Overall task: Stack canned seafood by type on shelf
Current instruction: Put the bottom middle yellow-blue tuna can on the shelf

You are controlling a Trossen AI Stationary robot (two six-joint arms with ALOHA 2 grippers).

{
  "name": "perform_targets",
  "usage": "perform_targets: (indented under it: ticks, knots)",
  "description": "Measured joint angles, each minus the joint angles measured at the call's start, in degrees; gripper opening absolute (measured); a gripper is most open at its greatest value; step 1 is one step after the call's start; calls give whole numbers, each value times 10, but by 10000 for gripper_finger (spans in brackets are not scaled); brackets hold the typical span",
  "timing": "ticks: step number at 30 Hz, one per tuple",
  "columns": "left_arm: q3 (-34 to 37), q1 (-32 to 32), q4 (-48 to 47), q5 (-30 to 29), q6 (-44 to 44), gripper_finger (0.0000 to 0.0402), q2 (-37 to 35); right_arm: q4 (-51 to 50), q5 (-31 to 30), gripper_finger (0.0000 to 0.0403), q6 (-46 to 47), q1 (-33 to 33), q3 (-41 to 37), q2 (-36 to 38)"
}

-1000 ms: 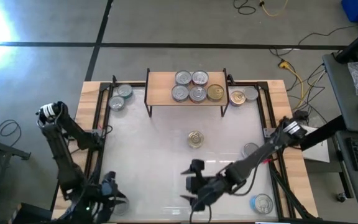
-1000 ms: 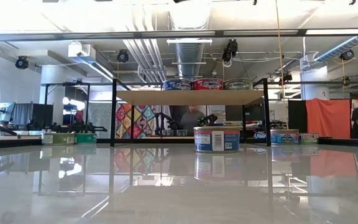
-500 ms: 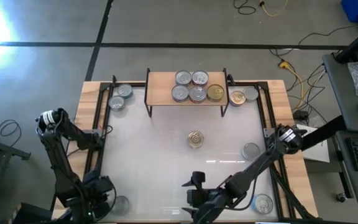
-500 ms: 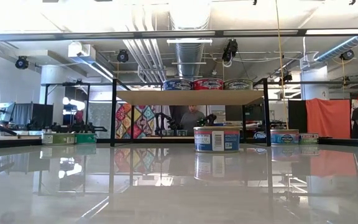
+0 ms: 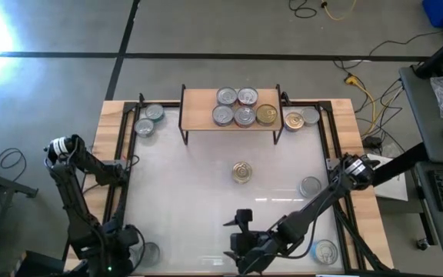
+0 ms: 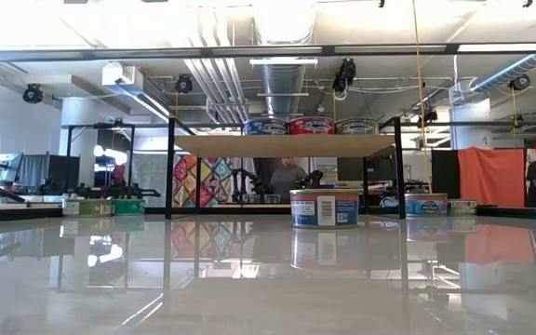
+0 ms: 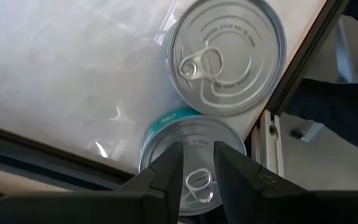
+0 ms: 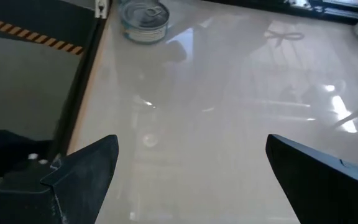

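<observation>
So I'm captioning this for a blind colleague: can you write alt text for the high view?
Overhead view of a white table with a small wooden shelf at its far edge carrying five tins, four silver-topped and one gold-topped. A gold-topped tin sits alone mid-table and others lie near the edges. Both dark arms reach along the near edge, the right pincer open.

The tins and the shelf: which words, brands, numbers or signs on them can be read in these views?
None can be read with certainty.
Silver tin: embossed ring of lettering on the lid, too small to read.
Tin on the table: printed label, blurred.
Tins on the shelf: labels blurred.
</observation>
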State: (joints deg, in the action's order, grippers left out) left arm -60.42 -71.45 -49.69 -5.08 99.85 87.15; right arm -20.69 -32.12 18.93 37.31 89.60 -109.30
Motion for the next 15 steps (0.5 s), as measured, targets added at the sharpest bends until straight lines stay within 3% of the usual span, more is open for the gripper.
perform_targets:
  ticks: [15]
  knots:
    - [1,55,43,-10,-131,75,0,-1,0,400,-23,-8,0,1]
